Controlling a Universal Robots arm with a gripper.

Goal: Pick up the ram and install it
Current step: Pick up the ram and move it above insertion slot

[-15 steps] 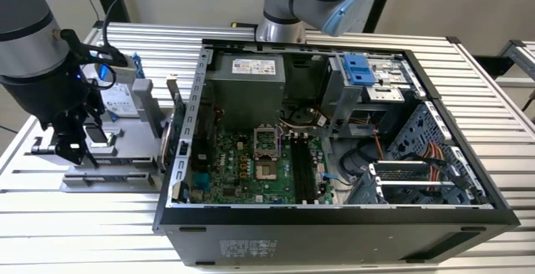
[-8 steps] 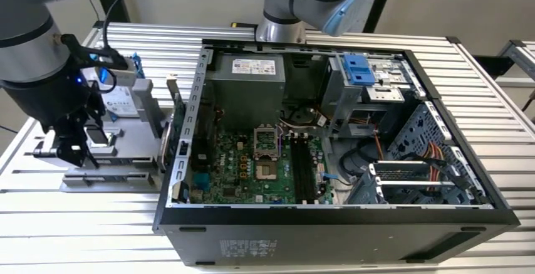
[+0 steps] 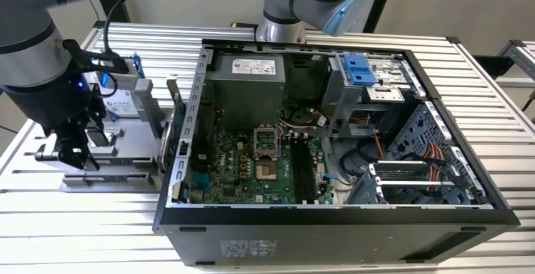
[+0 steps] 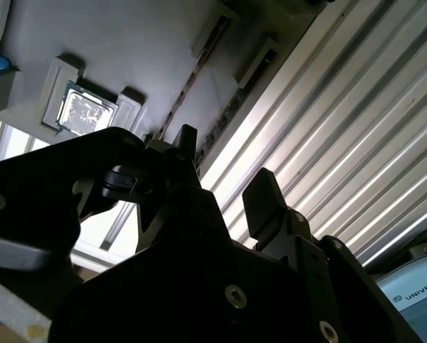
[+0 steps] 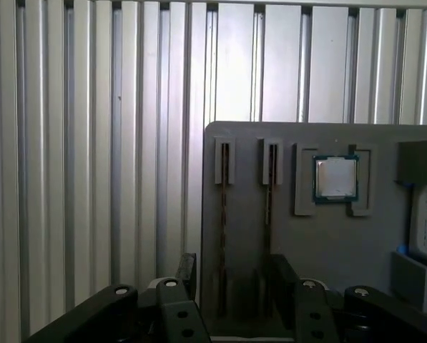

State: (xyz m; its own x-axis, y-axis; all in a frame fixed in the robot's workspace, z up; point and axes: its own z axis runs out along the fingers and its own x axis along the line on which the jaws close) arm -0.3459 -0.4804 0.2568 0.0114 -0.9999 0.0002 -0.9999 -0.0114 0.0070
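Two thin ram sticks stand on edge in slots of a grey parts tray (image 5: 385,236): one ram stick (image 5: 223,207) and a second (image 5: 269,200) beside it. They show as dark edges in the second wrist view too, ram (image 4: 197,68) and its neighbour (image 4: 234,107). My gripper (image 5: 233,261) hangs open just above the near end of these slots, with its black fingers (image 5: 187,271) on either side and nothing between them. In the exterior view the gripper (image 3: 75,158) is over the tray (image 3: 117,161), to the exterior view's left of the open computer case. The motherboard's black memory slots (image 3: 305,167) lie inside the case.
A square silver processor chip (image 5: 335,177) sits in a recess of the tray beside the sticks. A silver hard drive (image 3: 125,105) stands at the tray's back. The case wall (image 3: 188,130) rises close to the tray. A second arm's base (image 3: 284,10) stands behind the case on the slatted table (image 3: 84,224).
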